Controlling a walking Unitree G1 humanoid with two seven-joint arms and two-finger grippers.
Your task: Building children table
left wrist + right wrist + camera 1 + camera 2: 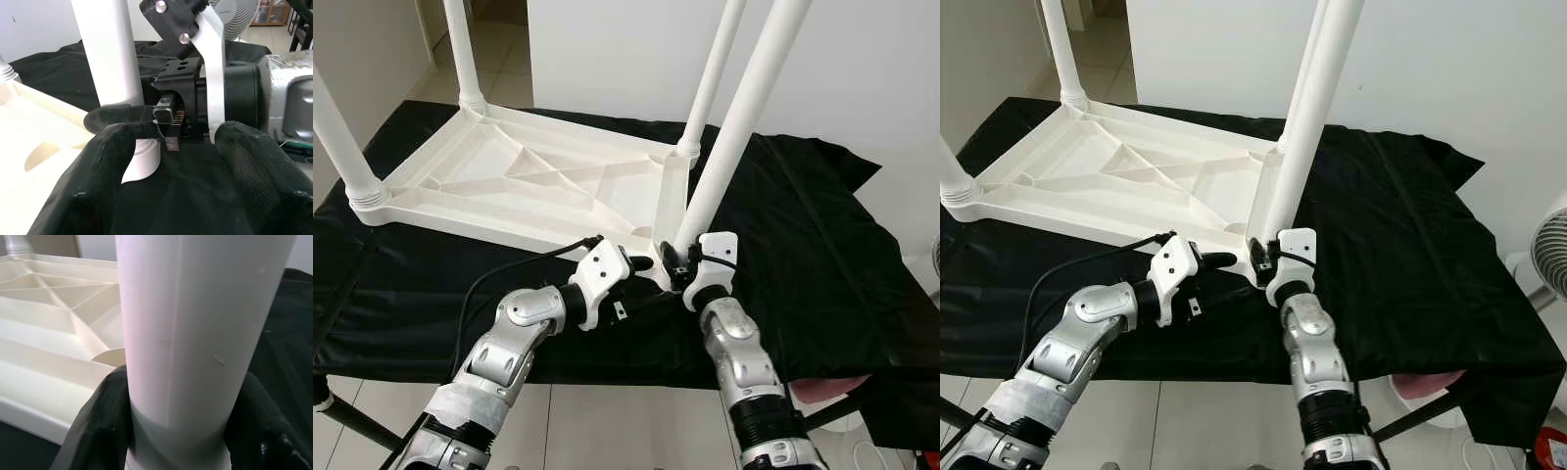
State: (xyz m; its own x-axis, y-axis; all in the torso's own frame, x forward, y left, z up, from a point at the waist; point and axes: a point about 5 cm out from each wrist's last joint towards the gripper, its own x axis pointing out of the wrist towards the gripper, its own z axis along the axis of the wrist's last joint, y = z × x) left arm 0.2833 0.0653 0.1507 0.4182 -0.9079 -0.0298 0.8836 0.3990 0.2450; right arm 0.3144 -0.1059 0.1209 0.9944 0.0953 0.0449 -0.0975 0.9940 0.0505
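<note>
A white plastic table top (529, 181) lies upside down on a black cloth. Its near right leg (734, 127) stands up from the corner socket. My right gripper (674, 262) is shut on the base of that leg; in the right wrist view the leg (195, 333) sits tight between both black fingers (98, 431). My left gripper (641, 262) is just left of it, open, pointing at the same corner. In the left wrist view its fingers (98, 186) stand wide apart on either side of the right gripper's body, close to the leg (110, 54).
Three more white legs (342, 147) (465, 59) (710, 88) rise from the other corners. The black cloth (822, 245) drapes over the work surface and hangs off its front edge. A white fan (1552, 250) stands on the right, over a tiled floor.
</note>
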